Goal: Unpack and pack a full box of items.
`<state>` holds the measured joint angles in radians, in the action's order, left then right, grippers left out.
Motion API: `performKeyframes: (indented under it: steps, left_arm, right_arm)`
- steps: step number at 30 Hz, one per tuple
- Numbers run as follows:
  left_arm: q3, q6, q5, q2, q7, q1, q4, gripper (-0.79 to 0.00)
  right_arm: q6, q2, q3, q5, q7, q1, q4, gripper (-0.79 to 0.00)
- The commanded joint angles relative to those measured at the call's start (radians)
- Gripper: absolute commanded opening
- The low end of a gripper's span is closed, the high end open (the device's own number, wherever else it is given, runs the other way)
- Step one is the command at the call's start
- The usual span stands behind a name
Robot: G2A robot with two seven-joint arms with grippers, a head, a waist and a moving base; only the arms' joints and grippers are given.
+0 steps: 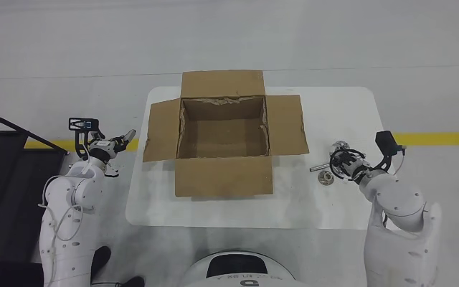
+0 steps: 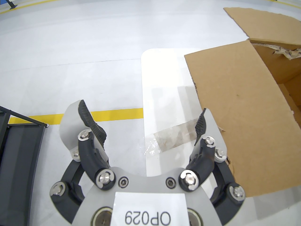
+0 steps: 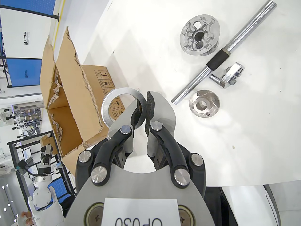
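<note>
While left jaws gape beside the box [image 2: 235,95], the right wrist view reveals right jaws pinching a ring [image 3: 124,92].

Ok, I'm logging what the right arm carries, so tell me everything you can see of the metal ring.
The metal ring is a flat, silvery, washer-like band with a wide round hole and a brushed face. The right gripper is shut on one side of it, pads pinching the band, holding it up off the table. Nothing else touches it; the open cardboard box lies beyond it.

Brown cardboard box [image 1: 224,176], white table [image 1: 337,208], silver ring [image 3: 124,91] and rod [image 3: 247,31], yellow floor stripe [image 1: 430,138].
</note>
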<state>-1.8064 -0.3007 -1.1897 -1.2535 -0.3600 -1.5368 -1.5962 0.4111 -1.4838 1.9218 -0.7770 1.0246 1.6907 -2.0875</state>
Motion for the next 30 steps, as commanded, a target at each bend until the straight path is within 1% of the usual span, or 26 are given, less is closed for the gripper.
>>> performKeyframes:
  steps: [1,5,6,9,11,14,16,19,23,26,29,30]
  left_arm:
    - [0.0,0.0,0.0,0.0,0.0,0.0,0.0,0.0]
    - [0.0,0.0,0.0,0.0,0.0,0.0,0.0,0.0]
    - [0.0,0.0,0.0,0.0,0.0,0.0,0.0,0.0]
    - [0.0,0.0,0.0,0.0,0.0,0.0,0.0,0.0]
    - [0.0,0.0,0.0,0.0,0.0,0.0,0.0,0.0]
    - [0.0,0.0,0.0,0.0,0.0,0.0,0.0,0.0]
    - [0.0,0.0,0.0,0.0,0.0,0.0,0.0,0.0]
    - [0.0,0.0,0.0,0.0,0.0,0.0,0.0,0.0]
    - [0.0,0.0,0.0,0.0,0.0,0.0,0.0,0.0]
    - [0.0,0.0,0.0,0.0,0.0,0.0,0.0,0.0]
    - [0.0,0.0,0.0,0.0,0.0,0.0,0.0,0.0]
    - [0.0,0.0,0.0,0.0,0.0,0.0,0.0,0.0]
  right_arm:
    - [0.0,0.0,0.0,0.0,0.0,0.0,0.0,-0.785]
    - [0.0,0.0,0.0,0.0,0.0,0.0,0.0,-0.785]
    - [-0.008,-0.001,-0.002,0.021,-0.009,-0.002,-0.001,-0.785]
    - [-0.027,-0.005,-0.004,0.168,-0.064,-0.026,-0.009,-0.785]
    - [-0.039,-0.006,-0.028,0.233,-0.072,-0.052,-0.015,-0.785]
    - [-0.057,0.0,-0.107,0.232,-0.032,-0.107,-0.024,-0.785]
    - [-0.056,0.005,-0.189,0.18,0.007,-0.154,-0.022,-0.785]
    - [-0.029,0.008,-0.35,0.064,0.042,-0.233,-0.003,-0.785]
    - [0.018,0.006,-0.546,-0.067,0.058,-0.31,0.027,-0.785]
    - [0.077,0.0,-0.663,-0.161,0.038,-0.352,0.062,-0.785]
    - [0.16,-0.007,-0.765,-0.289,0.013,-0.411,0.144,-0.785]
    - [0.188,-0.012,-0.797,-0.309,0.008,-0.434,0.176,-0.785]
